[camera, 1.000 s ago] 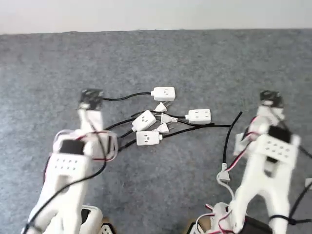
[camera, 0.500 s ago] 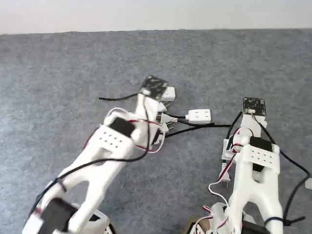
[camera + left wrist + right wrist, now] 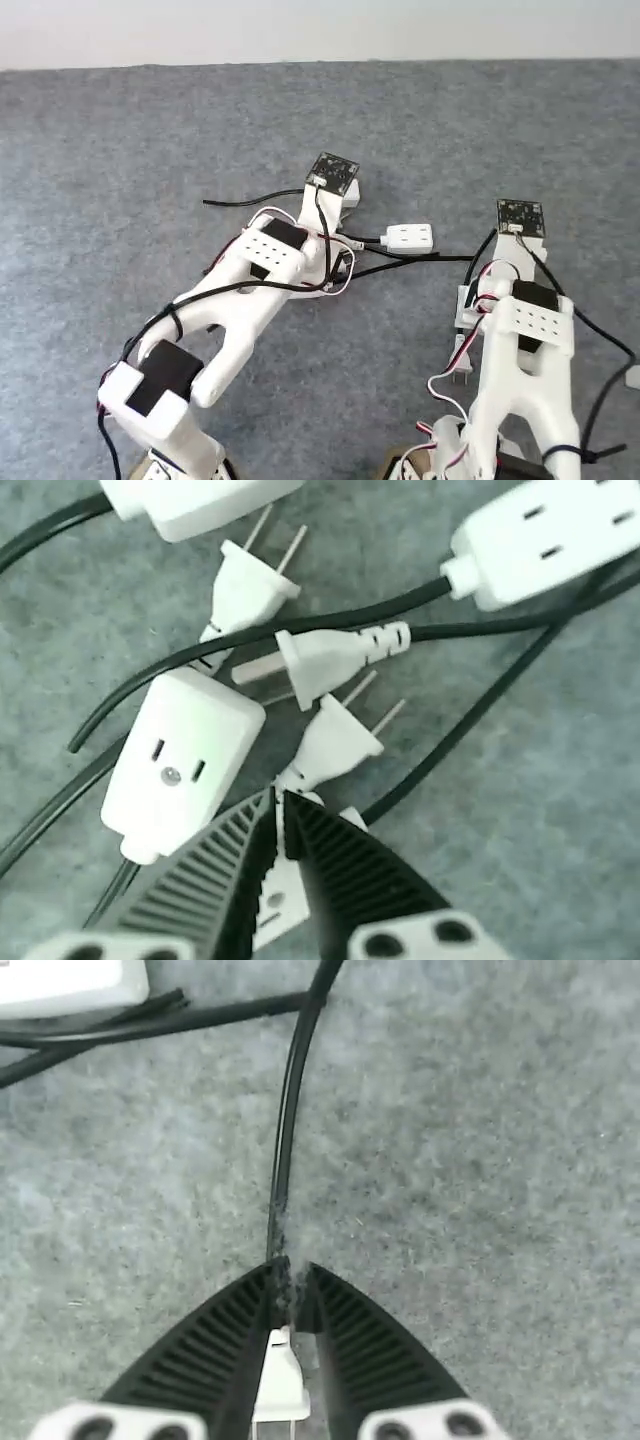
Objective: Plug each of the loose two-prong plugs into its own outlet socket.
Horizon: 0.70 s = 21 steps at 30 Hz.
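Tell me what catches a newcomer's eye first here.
The left gripper, shut, hangs over a tangle of white sockets and loose plugs in the middle of the table. Farther right, the right gripper is shut on a black cord.

Little room lies ahead of the left gripper (image 3: 278,802). A plug (image 3: 335,745) sits just off its tips, an outlet socket (image 3: 180,755) is close on one side, and black cords (image 3: 470,720) cross on the other. Farther ahead, a second plug (image 3: 325,658), a third plug (image 3: 245,585) and two more sockets (image 3: 545,530) crowd the counter (image 3: 560,820). The right gripper (image 3: 290,1278) has bare counter on both sides. Only a single cord (image 3: 290,1110) runs straight ahead from its tips, toward the cord's loose end.
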Motion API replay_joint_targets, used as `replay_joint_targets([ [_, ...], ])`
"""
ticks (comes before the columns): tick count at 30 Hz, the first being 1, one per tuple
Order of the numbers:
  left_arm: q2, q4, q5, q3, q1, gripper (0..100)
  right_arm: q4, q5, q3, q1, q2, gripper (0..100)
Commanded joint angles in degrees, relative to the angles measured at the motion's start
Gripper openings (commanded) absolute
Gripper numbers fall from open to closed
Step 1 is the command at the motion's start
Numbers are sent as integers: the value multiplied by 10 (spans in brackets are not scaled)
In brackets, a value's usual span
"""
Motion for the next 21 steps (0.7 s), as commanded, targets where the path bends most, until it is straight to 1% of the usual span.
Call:
replay_joint_targets([
  [1, -2, -18, 11, -24, -3, 13, -9, 7, -4, 0, -14, 11],
  [4, -2, -12, 11, -21, -3, 13, -9, 7, -4, 0, -14, 11],
  [7, -6, 16, 16, -20, 0, 13, -9, 7, -4, 0, -14, 11],
  [10, -11, 25, 18, -15, 2, 13, -10, 7, -4, 0, -13, 11],
  [15, -11, 25, 65, 21, 4, 13, -10, 8, -4, 0, -13, 11],
  [19, -16, 34, 69, 47, 26, 13, -17, 8, -4, 1, -13, 11],
  [21, -36, 49, 86, 58, 46, 13, -17, 8, -4, 1, -13, 11],
])
